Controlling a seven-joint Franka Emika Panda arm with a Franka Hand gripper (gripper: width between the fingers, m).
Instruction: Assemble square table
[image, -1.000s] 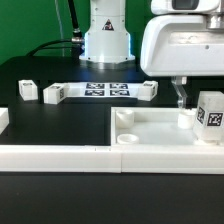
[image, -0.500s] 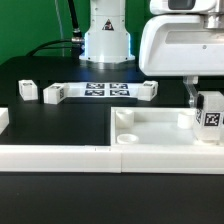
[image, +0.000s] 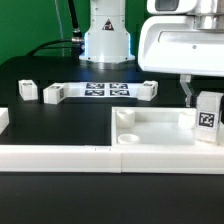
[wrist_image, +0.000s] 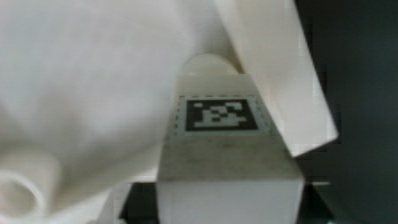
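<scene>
Along the right edge of the exterior view, under the bulky white arm housing (image: 185, 40): the gripper (image: 198, 100), closed narrow on a leg block (image: 209, 120). One grey finger (image: 186, 93) shows just beside the block's upper left; the other is hidden behind the block. Held upright, tag toward the camera, before the right end of the square table top (image: 150, 128). Cannot tell whether block and top touch.

Lower right of the frame: that top, rim up, with two small round features near its left wall. Across the bottom, just in front of it: a long white rail (image: 60, 155). Mid-frame, flat on the black bench (image: 60, 125): the marker board (image: 108, 90), with a second leg block (image: 54, 95) at its left end, a third leg block (image: 148, 90) at its right end and a fourth leg block (image: 27, 91) further left, apart from the board. Top centre: the robot base (image: 105, 35).

Centre and bottom of the wrist view: the leg block (wrist_image: 217, 170) again, large, its tag seen at a slant — the table top (wrist_image: 71, 90) spreading white beside it. No fingers told apart here. To the other side, a slanting white band (wrist_image: 276, 70) against black; which part, cannot tell.
</scene>
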